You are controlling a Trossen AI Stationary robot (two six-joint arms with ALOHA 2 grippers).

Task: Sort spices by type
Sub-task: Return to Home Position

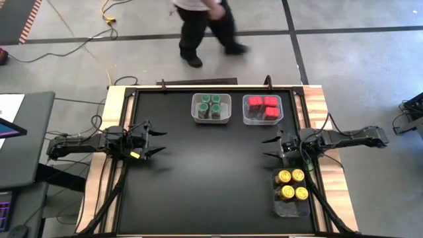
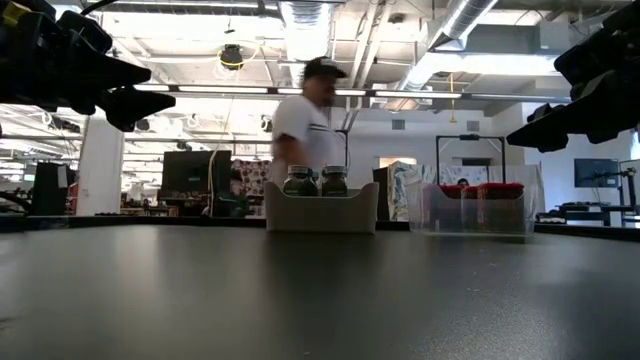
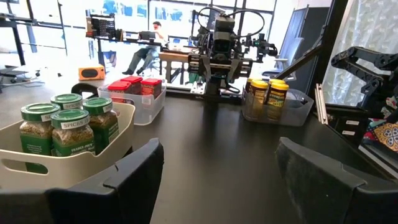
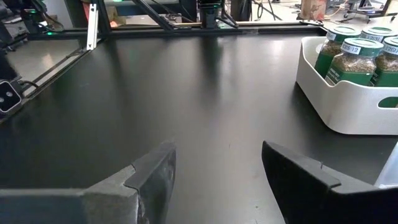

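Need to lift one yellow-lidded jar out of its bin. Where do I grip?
Grip the lid from straight above. The yellow-lidded jars stand upright, packed two by two in the clear bin, so their sides look walled in.

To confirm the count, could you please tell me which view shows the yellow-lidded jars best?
The high view: all four yellow-lidded jars show from above, in their clear bin. The left wrist view shows them side-on and overlapping. The low and right wrist views do not show them.
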